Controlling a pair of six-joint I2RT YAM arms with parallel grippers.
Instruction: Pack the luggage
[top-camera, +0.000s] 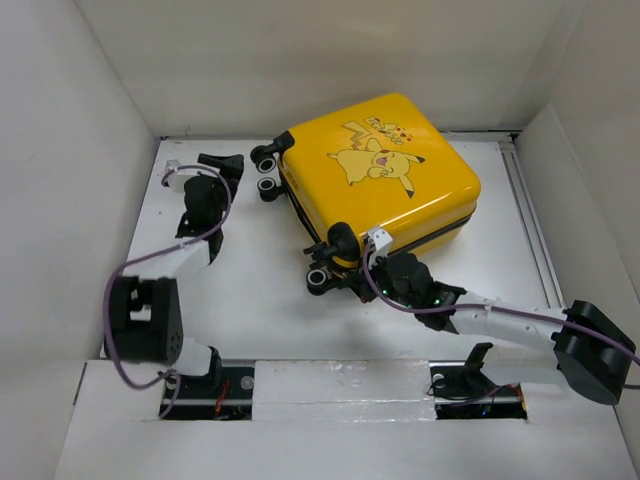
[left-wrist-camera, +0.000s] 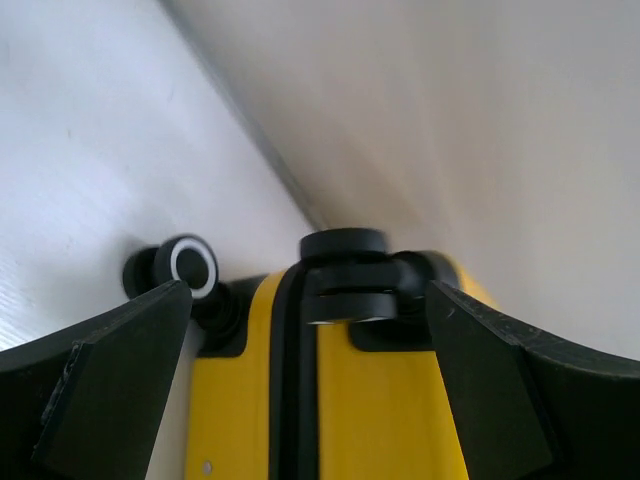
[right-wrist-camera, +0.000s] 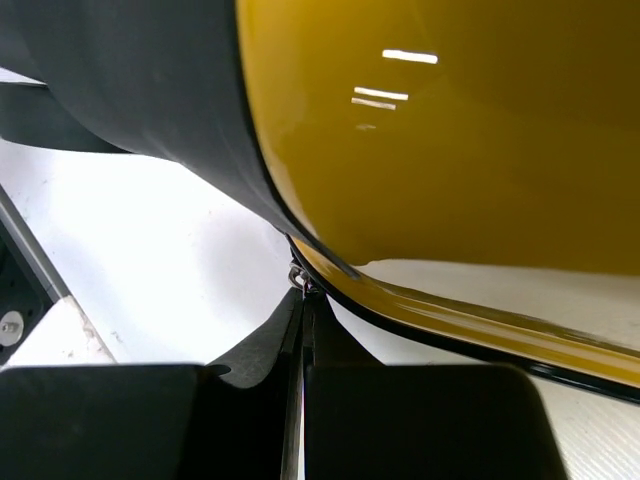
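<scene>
Two wheels (left-wrist-camera: 190, 265) sit just ahead of the wide-spread left gripper (top-camera: 222, 163), the right gripper (right-wrist-camera: 303, 305) is pinched tight against the zip seam (right-wrist-camera: 450, 325) of the luggage (top-camera: 400, 190), and the small lid lettering (top-camera: 385, 125) is unreadable.

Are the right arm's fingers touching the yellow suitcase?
Touching. The right wrist view shows the shut fingers meeting the small metal zipper pull on the black seam of the suitcase, with no gap showing between them.

I log the luggage (top-camera: 400, 195) shell as glossy, smooth yellow hard plastic, showing bright reflections; table (top-camera: 255, 300) matt white; left gripper (left-wrist-camera: 308, 292) fingers (left-wrist-camera: 110, 385) matt black, faintly grainy.
</scene>
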